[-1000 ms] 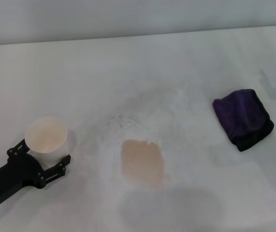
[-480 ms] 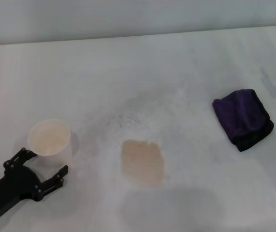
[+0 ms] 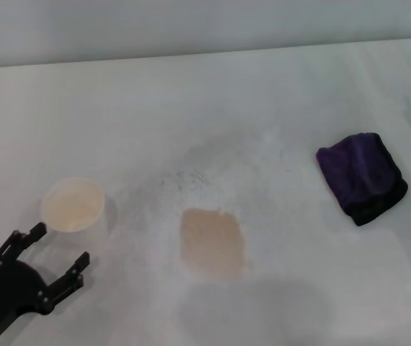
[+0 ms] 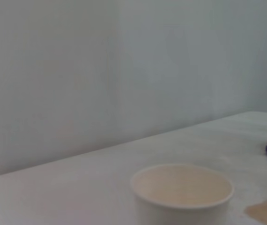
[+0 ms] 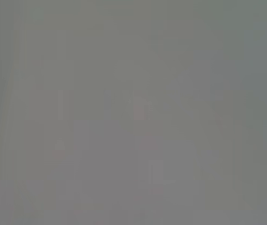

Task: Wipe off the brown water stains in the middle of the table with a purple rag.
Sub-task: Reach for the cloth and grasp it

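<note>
Head view: a white paper cup (image 3: 73, 207) stands upright on the broad white, faintly speckled bench (image 3: 213, 101) at about 9 o'clock from the bench's middle. Its inside is pale cream; whether it holds any liquid cannot be told. The left wrist view shows the same cup (image 4: 181, 191) from the side, rim open and round. The pale tan, roughly rectangular brown water stain (image 3: 211, 241) lies flat near the middle of the bench, its edges soft, with the cup well apart from it at 9 o'clock. The dark purple, plush, folded rag (image 3: 362, 177) with a black edge sits on the bench at about 2 o'clock from the stain, well apart, touched by nothing. The black left tool (image 3: 52, 249) hovers at 6 o'clock from the cup, just beside it but apart, its fingers spread wide and holding nothing. The right tool appears in no view; the right wrist view is a uniform grey field.
</note>
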Robot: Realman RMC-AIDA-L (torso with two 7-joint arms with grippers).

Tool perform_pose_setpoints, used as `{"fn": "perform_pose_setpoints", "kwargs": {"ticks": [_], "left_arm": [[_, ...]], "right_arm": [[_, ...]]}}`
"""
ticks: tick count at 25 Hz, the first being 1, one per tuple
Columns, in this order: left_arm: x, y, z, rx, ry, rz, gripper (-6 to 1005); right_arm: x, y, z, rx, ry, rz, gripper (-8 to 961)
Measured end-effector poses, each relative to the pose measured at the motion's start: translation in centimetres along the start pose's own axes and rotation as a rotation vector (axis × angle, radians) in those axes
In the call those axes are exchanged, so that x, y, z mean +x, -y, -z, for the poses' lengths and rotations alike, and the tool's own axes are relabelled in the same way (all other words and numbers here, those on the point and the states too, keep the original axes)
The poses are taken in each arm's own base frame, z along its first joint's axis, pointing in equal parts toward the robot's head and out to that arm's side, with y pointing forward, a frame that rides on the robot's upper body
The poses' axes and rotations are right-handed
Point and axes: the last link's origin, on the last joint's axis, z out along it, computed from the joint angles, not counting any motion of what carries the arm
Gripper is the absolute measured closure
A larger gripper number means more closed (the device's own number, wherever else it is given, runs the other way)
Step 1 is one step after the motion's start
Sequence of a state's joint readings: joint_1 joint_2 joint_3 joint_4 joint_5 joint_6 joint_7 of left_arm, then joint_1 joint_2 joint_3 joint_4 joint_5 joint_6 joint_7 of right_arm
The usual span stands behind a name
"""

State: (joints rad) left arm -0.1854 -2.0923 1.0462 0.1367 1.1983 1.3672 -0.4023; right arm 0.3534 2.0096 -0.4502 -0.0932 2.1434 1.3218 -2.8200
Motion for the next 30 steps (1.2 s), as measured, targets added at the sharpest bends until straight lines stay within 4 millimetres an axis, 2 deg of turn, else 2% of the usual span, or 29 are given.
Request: {"fn": "perform_pose_setpoints", "kwargs": {"ticks": [7,8,15,18,21,25,30], "left_arm": [[-0.5,0.0,1.2,0.076,-0.011,0.040,121],[-0.6,0.4,2.0,0.137,-0.024,0.062,121],[-0.5,2.5,4.4,0.357,-0.080,0.108,122],[-0.2,3.5,4.9,0.425,-0.107,0.115,123],[0.3,4.7,5.0,0.488,-0.135,0.120,123],[1.1,6.2,4.8,0.539,-0.176,0.109,123],[2.5,7.7,3.3,0.534,-0.213,0.073,123]], "right_arm": [[-0.1,0.5,-0.1,0.014,-0.004,-0.068,214],[-0.2,0.6,-0.2,0.011,-0.002,-0.080,214],[-0.4,0.7,-0.2,-0.014,-0.001,-0.165,214],[-0.3,0.9,-0.2,-0.017,-0.019,-0.226,214],[-0.1,1.6,-0.8,-0.025,-0.069,-0.315,214],[-0.3,2.6,-2.5,-0.086,-0.230,-0.429,215],[-2.4,4.5,-4.3,-0.164,-0.411,-0.443,215]]}}
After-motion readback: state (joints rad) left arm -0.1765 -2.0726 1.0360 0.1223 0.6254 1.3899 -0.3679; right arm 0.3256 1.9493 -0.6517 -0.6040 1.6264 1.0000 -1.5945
